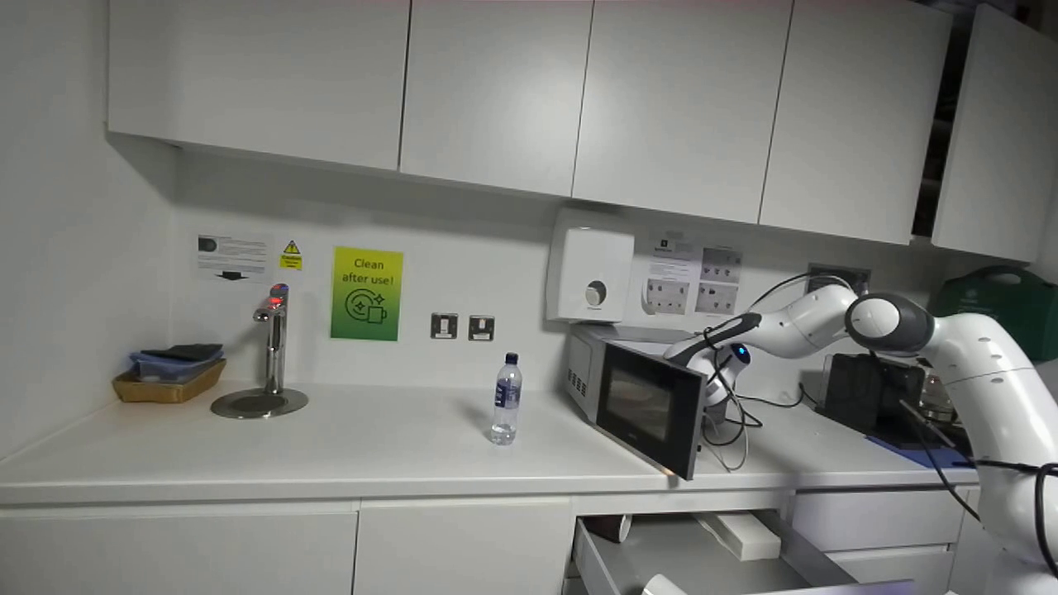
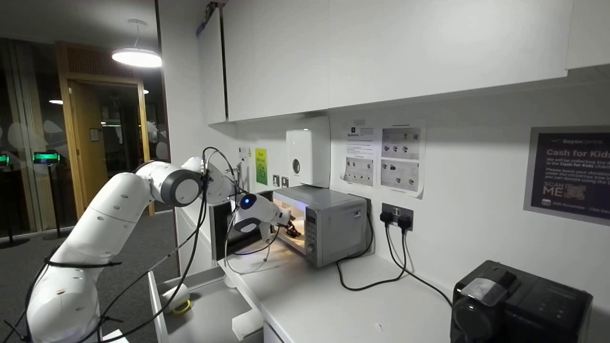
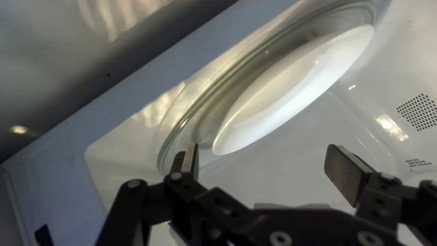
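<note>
Item: one white counter (image 1: 397,438) under wall cupboards (image 1: 496,91), bearing a tap (image 1: 275,347), a water bottle (image 1: 507,401) and a grey microwave (image 2: 340,233). Edges: the microwave door (image 1: 649,405) swung out, its corner at the counter's front edge; a drawer (image 1: 674,549) pulled out beneath. Room for moving: a stretch of counter between tap and bottle, and the microwave's lit cavity (image 3: 368,102). One pincer (image 3: 264,159), mine, inside that cavity, fingers spread wide, only air between them. One white dish (image 3: 305,94), on a glass tray (image 3: 239,85), just past the fingertips; whether a finger meets the tray I cannot tell.
</note>
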You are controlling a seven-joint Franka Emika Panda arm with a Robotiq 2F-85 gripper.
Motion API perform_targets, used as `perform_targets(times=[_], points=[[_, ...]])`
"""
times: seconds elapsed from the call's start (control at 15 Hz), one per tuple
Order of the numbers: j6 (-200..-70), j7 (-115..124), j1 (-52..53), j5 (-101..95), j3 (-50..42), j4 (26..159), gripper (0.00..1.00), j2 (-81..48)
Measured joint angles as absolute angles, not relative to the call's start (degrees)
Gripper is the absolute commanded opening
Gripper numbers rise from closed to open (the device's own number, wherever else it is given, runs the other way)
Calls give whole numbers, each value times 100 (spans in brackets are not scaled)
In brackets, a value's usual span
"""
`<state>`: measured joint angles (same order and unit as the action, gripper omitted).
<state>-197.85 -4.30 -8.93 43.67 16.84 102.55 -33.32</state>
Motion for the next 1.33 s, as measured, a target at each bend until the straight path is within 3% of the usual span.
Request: perform_targets(times=[1.33], points=[[-19785, 484, -683, 4367, 1634, 9749, 100, -3728]])
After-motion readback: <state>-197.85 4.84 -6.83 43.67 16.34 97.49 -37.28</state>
